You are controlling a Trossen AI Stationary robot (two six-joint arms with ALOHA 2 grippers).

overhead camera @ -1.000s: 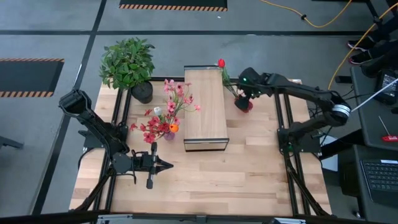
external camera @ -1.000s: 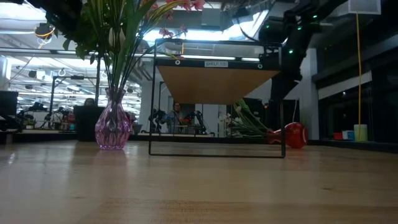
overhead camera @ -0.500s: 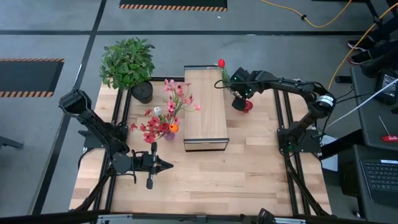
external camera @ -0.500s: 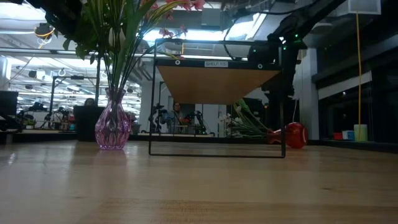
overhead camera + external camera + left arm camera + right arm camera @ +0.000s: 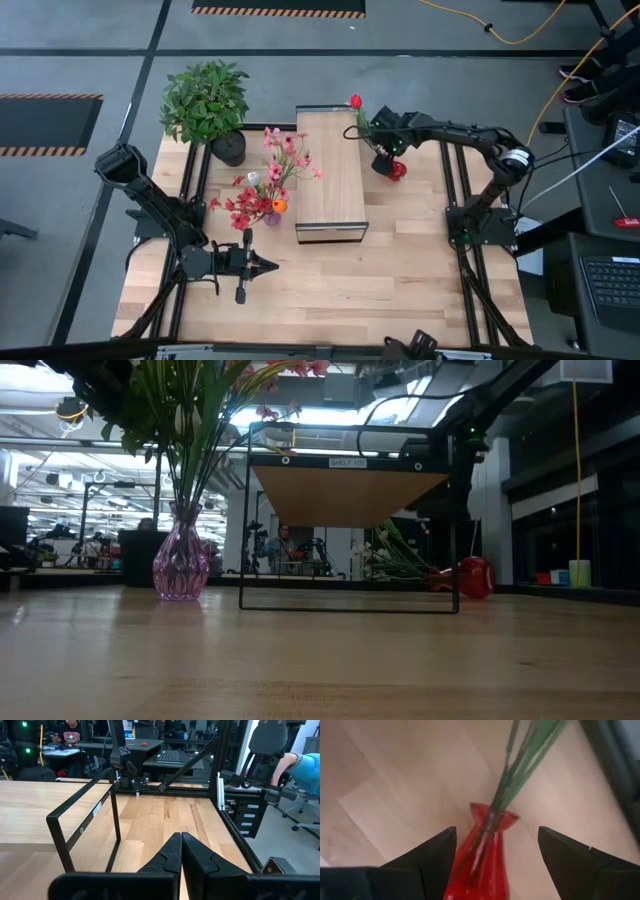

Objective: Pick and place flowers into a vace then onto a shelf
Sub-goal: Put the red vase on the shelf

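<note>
A red vase (image 5: 396, 170) lies on its side on the table, right of the shelf (image 5: 330, 170). Green flower stems (image 5: 520, 765) stick out of its neck toward the shelf's far end, ending in a red blossom (image 5: 355, 101). My right gripper (image 5: 383, 152) hangs open over the vase, pointing steeply down. In the right wrist view its fingers (image 5: 437, 855) stand on either side of the vase (image 5: 480, 860) near the neck, and no touch shows. A pink vase (image 5: 272, 215) full of flowers stands left of the shelf. My left gripper (image 5: 268, 266) waits shut and level near the table's front left.
A bushy potted plant (image 5: 207, 100) stands at the far left corner. The shelf's dark frame legs (image 5: 245, 530) stand between the two vases. Bare tabletop (image 5: 400, 270) stretches in front of the shelf. A person's sleeve (image 5: 305, 765) shows beyond the table.
My right gripper has come down and toward the shelf, onto the lying red vase, tipping more steeply downward, and its fingers stay open. The vase and its stems have not moved.
</note>
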